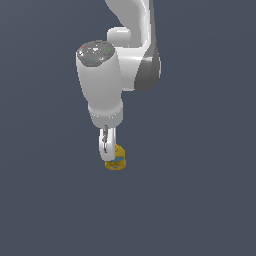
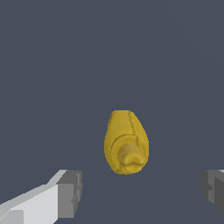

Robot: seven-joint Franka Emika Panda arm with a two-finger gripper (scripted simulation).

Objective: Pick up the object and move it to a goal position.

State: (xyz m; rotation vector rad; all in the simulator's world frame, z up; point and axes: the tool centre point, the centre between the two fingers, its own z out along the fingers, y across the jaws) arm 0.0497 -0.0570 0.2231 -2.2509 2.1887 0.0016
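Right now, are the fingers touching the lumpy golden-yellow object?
Apart. The wrist view shows the golden-yellow object centred between the open fingers, with bare floor visible on both sides.

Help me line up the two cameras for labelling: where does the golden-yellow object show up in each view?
Exterior view: the golden-yellow object sits low, just left of centre, partly behind the gripper.
Wrist view: the object lies near the middle, between the two open fingers.
Shared landmark: the gripper's fingers.
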